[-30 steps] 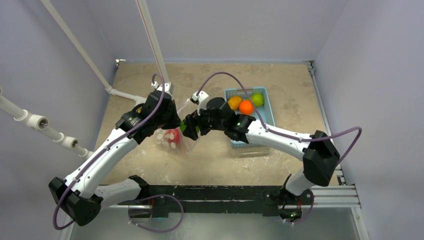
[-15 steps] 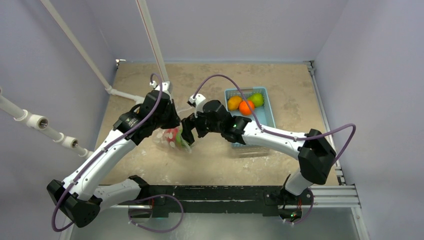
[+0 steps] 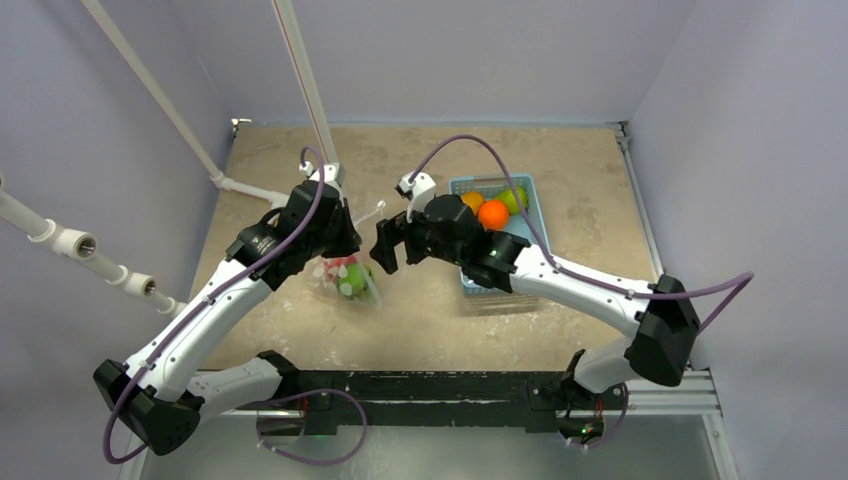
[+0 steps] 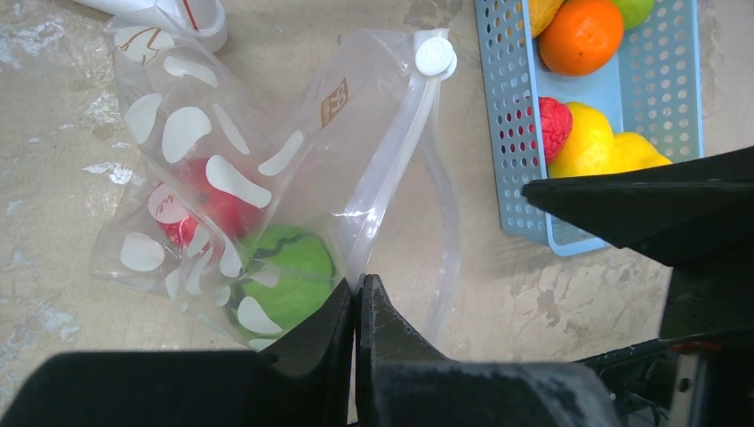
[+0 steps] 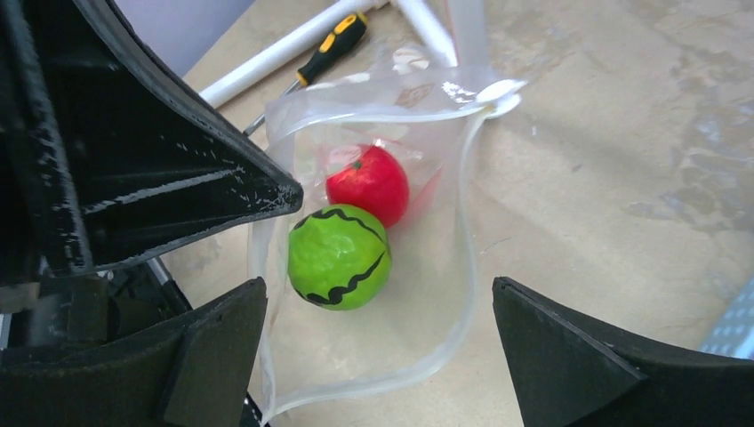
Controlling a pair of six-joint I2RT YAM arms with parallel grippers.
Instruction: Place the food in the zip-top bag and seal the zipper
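The zip-top bag lies on the table with its mouth open toward the right. A green fruit and a red fruit sit inside it. My left gripper is shut on the bag's upper mouth edge, on the zipper, and holds it lifted. The white slider is at the far end of the strip. My right gripper is open and empty, just outside the bag's mouth. More food lies in the light-blue basket: an orange fruit, a green one, and yellow and red ones.
White pipes run along the table's left and back. A screwdriver lies beyond the bag. The basket stands right of the right gripper. The left gripper is over the bag.
The right gripper carried the green fruit into the bag's mouth, let it go, and drew back to the right, open. The green fruit now lies inside beside the red one.
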